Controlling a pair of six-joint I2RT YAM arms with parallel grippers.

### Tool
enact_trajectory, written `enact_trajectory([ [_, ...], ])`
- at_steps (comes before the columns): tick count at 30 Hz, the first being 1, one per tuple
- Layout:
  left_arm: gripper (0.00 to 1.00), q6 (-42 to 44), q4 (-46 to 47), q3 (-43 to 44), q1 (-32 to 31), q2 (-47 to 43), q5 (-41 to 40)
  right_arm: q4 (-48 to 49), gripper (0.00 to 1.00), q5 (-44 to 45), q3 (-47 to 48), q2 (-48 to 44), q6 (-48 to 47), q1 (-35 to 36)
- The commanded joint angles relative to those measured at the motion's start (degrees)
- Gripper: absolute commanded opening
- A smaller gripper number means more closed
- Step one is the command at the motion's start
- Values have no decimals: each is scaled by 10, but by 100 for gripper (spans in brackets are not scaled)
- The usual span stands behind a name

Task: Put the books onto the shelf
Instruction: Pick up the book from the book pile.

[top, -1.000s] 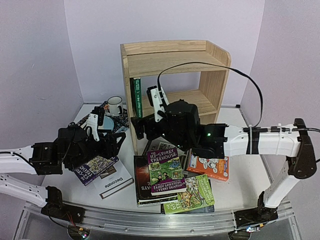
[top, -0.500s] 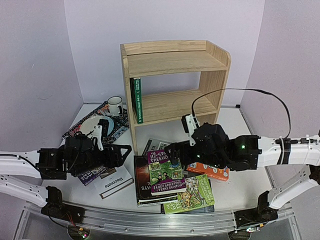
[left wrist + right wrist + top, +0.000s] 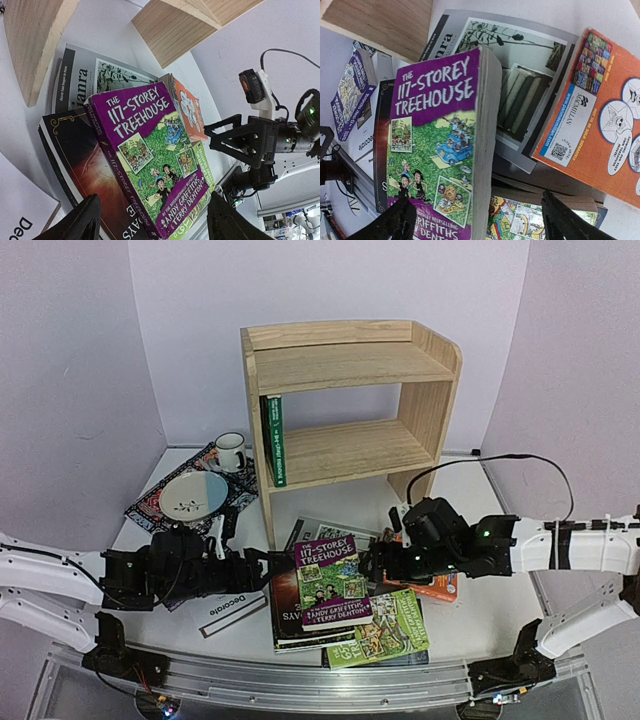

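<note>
A purple book [image 3: 332, 582] [image 3: 145, 150] [image 3: 440, 150], "117-Storey Treehouse", tops a stack on the table in front of the pine shelf [image 3: 350, 370]. Under it lie a dark book [image 3: 285, 618] [image 3: 70, 160], a grey "ianra" book [image 3: 85, 75] [image 3: 520, 60], an orange book [image 3: 437, 588] [image 3: 600, 125] and a green paperback [image 3: 388, 630]. White "Decorate" [image 3: 228, 610] lies to the left. One green-spined book [image 3: 274, 440] stands on the lower shelf. My left gripper [image 3: 270, 563] [image 3: 155, 200] is open at the purple book's left edge. My right gripper [image 3: 374, 565] [image 3: 477, 205] is open at its right, page-edge side.
A mug [image 3: 231, 450] and a pale bowl [image 3: 193, 493] sit on a patterned mat [image 3: 145, 508] left of the shelf. A small purple book [image 3: 350, 95] lies beside "Decorate". A metal rail [image 3: 300, 680] runs along the near table edge.
My right arm has pulled back from the shelf and dropped to the purple book's right side. My left arm has moved right and lower to its left side, uncovering the bowl.
</note>
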Motion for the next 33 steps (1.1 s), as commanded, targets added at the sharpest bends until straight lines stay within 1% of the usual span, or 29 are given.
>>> enact_trajectory([
  [1, 74, -51, 69, -22, 15, 11, 54, 39, 77, -94, -40, -10, 57, -33],
  [4, 74, -71, 88, -36, 33, 11, 83, 92, 69, -140, -75, 0, 93, -54],
  [6, 74, -73, 92, -41, 37, 9, 90, 128, 68, -158, -94, 10, 114, -59],
  [13, 74, -61, 90, -37, 44, 6, 91, 199, 69, -187, -125, 49, 144, -65],
  [19, 74, -55, 91, -38, 47, 9, 92, 269, 67, -209, -144, 85, 168, -73],
  [21, 74, -52, 90, -38, 50, 9, 94, 299, 64, -219, -150, 98, 181, -76],
  [25, 74, -51, 90, -38, 55, 11, 99, 364, 48, -230, -164, 114, 205, -80],
  [26, 74, -51, 90, -38, 56, 11, 100, 375, 43, -230, -165, 115, 209, -81],
  [27, 74, -50, 90, -36, 57, 13, 103, 387, 39, -230, -166, 115, 214, -80],
  [29, 74, -47, 91, -31, 59, 16, 110, 404, 36, -233, -165, 114, 222, -81],
  [30, 75, -46, 91, -29, 60, 19, 112, 407, 32, -234, -163, 111, 223, -81],
  [31, 75, -46, 90, -27, 61, 21, 114, 408, 24, -233, -161, 105, 224, -81],
  [32, 75, -46, 90, -26, 62, 23, 117, 409, 19, -230, -161, 98, 226, -82],
  [33, 75, -46, 90, -25, 63, 24, 118, 410, 16, -226, -163, 89, 228, -83],
])
